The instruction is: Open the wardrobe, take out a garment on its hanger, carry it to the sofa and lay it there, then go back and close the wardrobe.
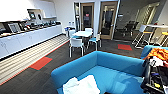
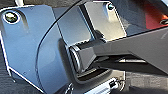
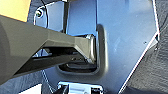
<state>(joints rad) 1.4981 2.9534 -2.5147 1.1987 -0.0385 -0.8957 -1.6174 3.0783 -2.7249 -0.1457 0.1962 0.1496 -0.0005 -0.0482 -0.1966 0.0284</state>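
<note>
Head view: the blue sofa (image 1: 110, 68) is seen in the lower middle, and the white garment (image 1: 81, 86) is laid crumpled on its seat, near the front edge. Behind the sofa, a white table (image 1: 82, 33) with white chairs (image 1: 76, 44) is placed on dark carpet, and a long white counter (image 1: 30, 37) runs along the left wall. An orange cloth (image 1: 160, 53) lies at the right edge. In both wrist views dark carpet is shown around the robot's own plate – how far either claw is opened cannot be told, nor whether anything is held.
</note>
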